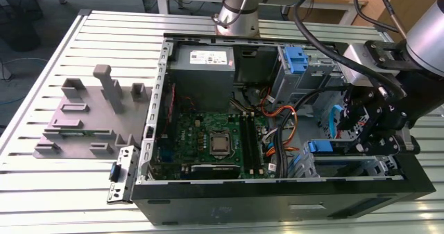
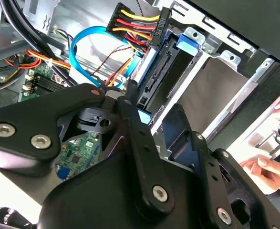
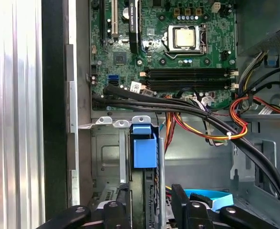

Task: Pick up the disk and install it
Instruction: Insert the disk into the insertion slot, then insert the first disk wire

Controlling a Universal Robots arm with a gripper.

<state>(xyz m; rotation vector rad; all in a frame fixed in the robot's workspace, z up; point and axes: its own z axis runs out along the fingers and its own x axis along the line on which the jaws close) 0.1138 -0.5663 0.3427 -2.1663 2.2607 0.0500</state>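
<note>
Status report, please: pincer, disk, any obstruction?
Pincer at top of drive bay, at disk. Disk stands on edge in bay. Cables close beside; hand outside case.

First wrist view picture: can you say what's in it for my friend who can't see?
A flat hard drive in a blue plastic carrier stands on edge in a grey metal bay of an open computer case, with the robot's black hand at its near end. Beyond it lie a green circuit board and thick black cables.

1. The gripper (image 2: 154, 101) is showing matte black linkage plates, with silver screws (image 2: 160, 192) sitting just behind the fingers (image 2: 132, 125).
2. Further back from the fingers, the arm (image 1: 430, 31) is appearing silver-grey, with black cables (image 1: 305, 15) trailing off it.
</note>
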